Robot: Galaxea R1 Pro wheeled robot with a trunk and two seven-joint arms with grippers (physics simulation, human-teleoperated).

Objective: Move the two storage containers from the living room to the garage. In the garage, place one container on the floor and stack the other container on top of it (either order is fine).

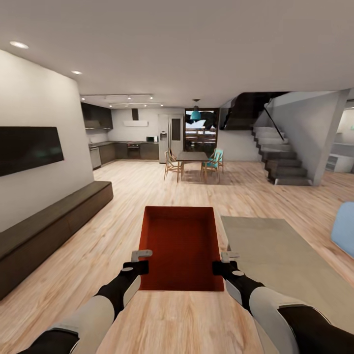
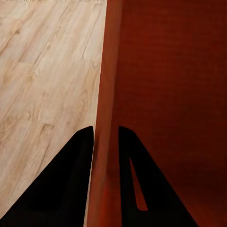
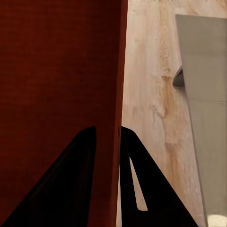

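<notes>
The left gripper (image 1: 139, 261) is clamped on the left wall of the container (image 1: 182, 246), and the right gripper (image 1: 223, 263) is clamped on its right wall; each wrist view shows one black wedge-shaped finger (image 2: 61, 184) outside the thin orange-red wall and its partner inside, pressed against it (image 3: 66, 184). Both arms reach forward from the lower corners of the head view, dark at the wrists and pale grey on the forearms, angled inward so the box hangs between them in front of the robot. The container is a plain rectangular open-topped box with straight matte walls and a darker red inside, held level above the floor (image 1: 123, 206) of light wood planks with visible grain. Just right of it stands a low grey table (image 1: 275, 250), and a rounded blue sofa edge (image 1: 344, 228) shows at the far right. Along the left white wall runs a long dark low cabinet (image 1: 54, 223) under a black wall screen (image 1: 29, 147). Further back stand a dining table (image 1: 192, 157) with wooden and teal chairs, a dark kitchen (image 1: 123, 147) with a steel fridge, and a grey staircase (image 1: 282, 157) climbing on the right. The ceiling is white with recessed lights.
</notes>
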